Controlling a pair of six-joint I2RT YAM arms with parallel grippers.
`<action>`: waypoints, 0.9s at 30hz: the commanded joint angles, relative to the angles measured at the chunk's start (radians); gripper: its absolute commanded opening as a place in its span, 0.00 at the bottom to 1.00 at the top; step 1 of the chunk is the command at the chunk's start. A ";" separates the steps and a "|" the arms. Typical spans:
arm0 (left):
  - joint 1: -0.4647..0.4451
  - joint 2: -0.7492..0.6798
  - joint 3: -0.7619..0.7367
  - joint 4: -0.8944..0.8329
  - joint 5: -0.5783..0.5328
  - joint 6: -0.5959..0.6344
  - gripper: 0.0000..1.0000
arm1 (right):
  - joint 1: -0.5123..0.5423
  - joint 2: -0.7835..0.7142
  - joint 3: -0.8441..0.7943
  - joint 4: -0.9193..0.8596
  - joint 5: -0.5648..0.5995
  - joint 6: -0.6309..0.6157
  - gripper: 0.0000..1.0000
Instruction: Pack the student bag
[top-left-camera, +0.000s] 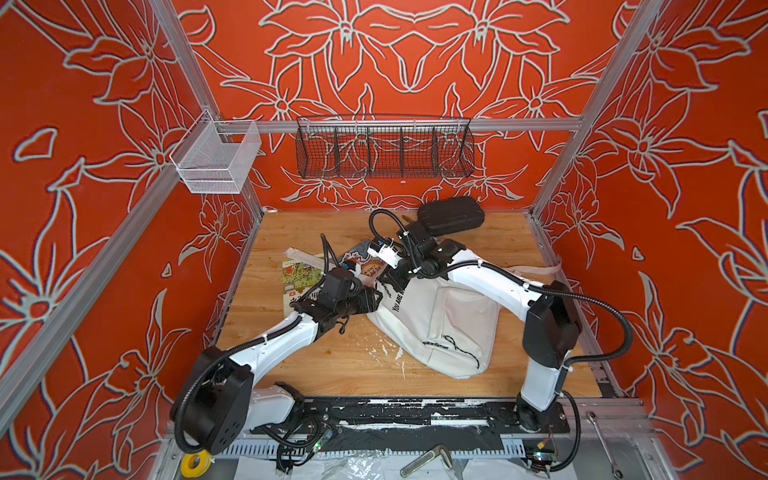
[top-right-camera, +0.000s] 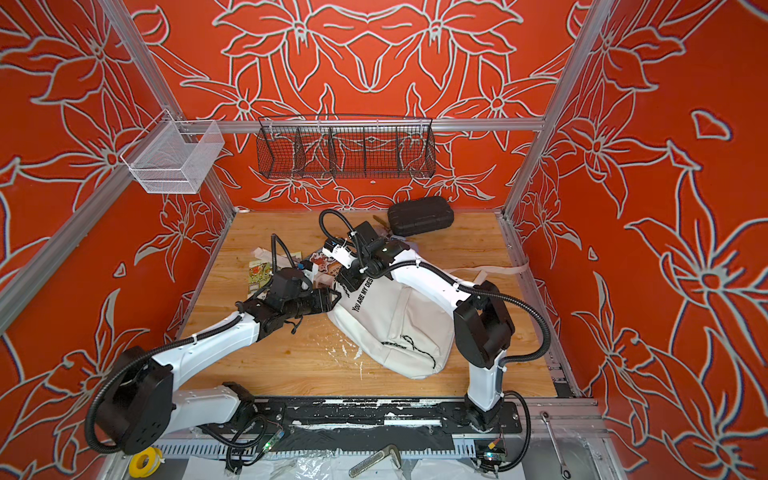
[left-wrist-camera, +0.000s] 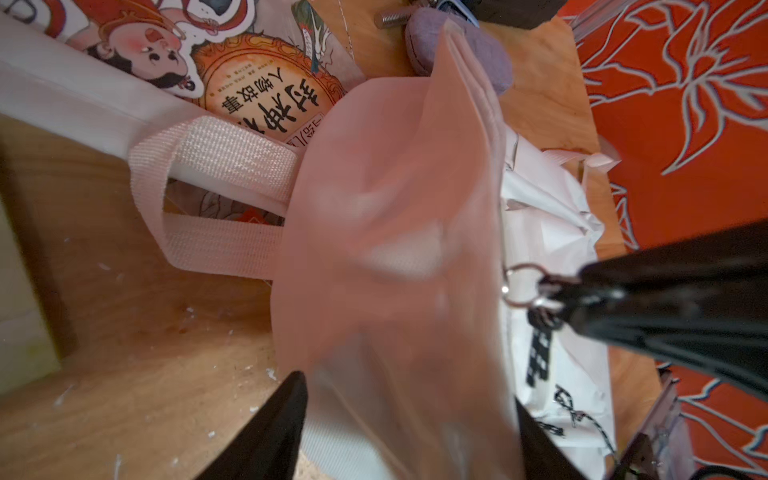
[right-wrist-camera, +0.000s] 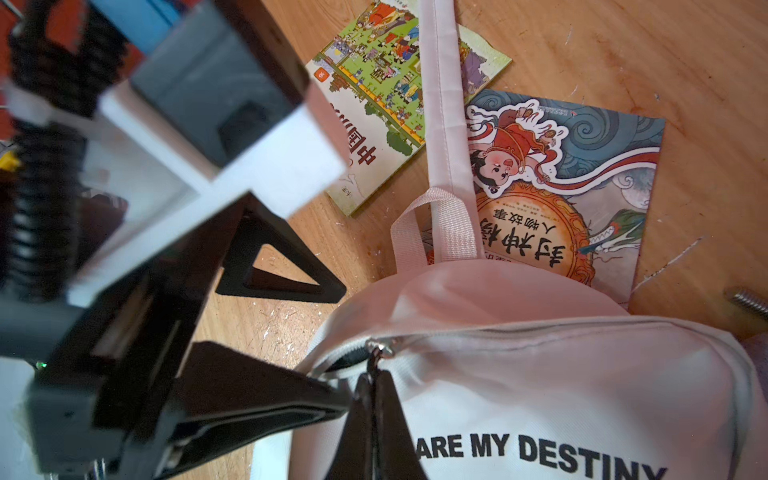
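The student bag (top-left-camera: 440, 324) is lying in the middle of the wooden table (top-left-camera: 332, 357), a bit to the right. The right gripper (right-wrist-camera: 372, 380) is pinching its zipper pull (right-wrist-camera: 380, 349) tight. The left gripper (right-wrist-camera: 345, 345) is gaping wide around the bag's top edge, on the left side.

Print on student bag (right-wrist-camera: 582, 395): "ARE MY DESTINY"; storybook (right-wrist-camera: 602, 137) cover, probably "封神榜 人物故事".
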 joint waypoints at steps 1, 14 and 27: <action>-0.005 0.042 0.029 0.033 -0.028 -0.045 0.42 | 0.008 0.003 0.036 0.003 0.013 0.041 0.00; -0.006 0.026 0.047 -0.141 0.152 0.182 0.00 | -0.051 0.052 0.162 -0.148 0.352 0.111 0.00; 0.004 -0.187 -0.023 -0.277 0.115 0.252 0.00 | -0.171 0.135 0.217 -0.199 0.393 0.144 0.00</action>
